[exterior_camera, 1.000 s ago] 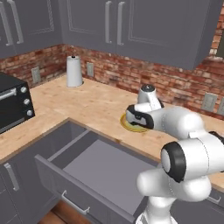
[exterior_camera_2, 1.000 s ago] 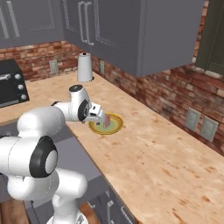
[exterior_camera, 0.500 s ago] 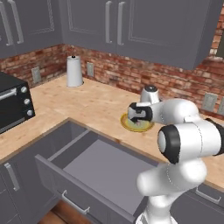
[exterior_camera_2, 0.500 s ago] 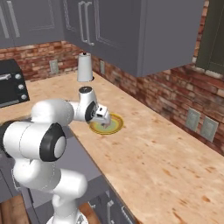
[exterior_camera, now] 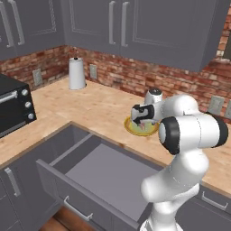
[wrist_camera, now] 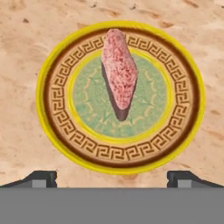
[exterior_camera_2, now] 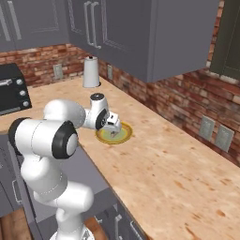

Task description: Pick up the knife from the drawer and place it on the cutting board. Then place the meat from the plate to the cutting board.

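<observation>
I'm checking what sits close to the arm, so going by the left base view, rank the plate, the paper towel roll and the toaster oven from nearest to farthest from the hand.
1. The plate, directly beneath the open hand.
2. The paper towel roll, far back-left by the brick wall.
3. The toaster oven, at the far left edge of the counter.

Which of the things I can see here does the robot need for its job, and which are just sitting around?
For the job:
- meat, lying on the plate
- plate, on the wooden counter
- drawer, pulled open
- gripper, open, hanging over the plate

Just sitting around:
- paper towel roll
- black oven
- wall sockets
</observation>
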Controlling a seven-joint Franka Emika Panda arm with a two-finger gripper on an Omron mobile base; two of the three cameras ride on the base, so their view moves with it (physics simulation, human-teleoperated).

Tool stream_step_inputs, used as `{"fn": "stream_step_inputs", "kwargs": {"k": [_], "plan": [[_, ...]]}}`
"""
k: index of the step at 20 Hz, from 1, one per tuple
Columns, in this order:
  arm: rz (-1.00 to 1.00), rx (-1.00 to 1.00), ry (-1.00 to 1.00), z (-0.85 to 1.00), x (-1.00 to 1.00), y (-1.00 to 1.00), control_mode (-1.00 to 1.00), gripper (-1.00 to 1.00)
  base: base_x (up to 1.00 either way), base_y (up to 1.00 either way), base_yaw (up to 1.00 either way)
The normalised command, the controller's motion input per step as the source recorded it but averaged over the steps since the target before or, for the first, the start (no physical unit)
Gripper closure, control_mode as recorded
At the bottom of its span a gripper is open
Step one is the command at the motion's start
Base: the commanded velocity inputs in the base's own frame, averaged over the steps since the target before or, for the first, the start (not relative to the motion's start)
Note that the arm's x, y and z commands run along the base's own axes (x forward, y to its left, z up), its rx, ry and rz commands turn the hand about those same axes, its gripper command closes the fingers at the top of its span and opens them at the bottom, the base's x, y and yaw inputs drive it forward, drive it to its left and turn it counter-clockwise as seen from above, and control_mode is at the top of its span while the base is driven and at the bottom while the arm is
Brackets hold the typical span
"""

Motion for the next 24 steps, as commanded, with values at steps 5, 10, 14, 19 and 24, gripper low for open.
{"fn": "stream_step_inputs", "kwargs": {"k": [5,10,14,19,24], "plan": [[0.0,0.0,0.02,-0.03,0.35,-0.02,-1.0,-1.0,0.0,0.0,0.0],[0.01,0.0,0.08,-0.23,0.39,-0.13,-1.0,-1.0,0.0,0.0,0.0],[0.01,0.0,0.02,-0.27,0.37,-0.14,-1.0,-1.0,0.0,0.0,0.0],[0.02,0.0,0.0,-0.26,0.33,-0.05,-1.0,-1.0,0.0,0.0,0.0],[0.04,0.0,0.01,-0.33,0.34,0.0,-1.0,-1.0,0.0,0.0,0.0]]}}
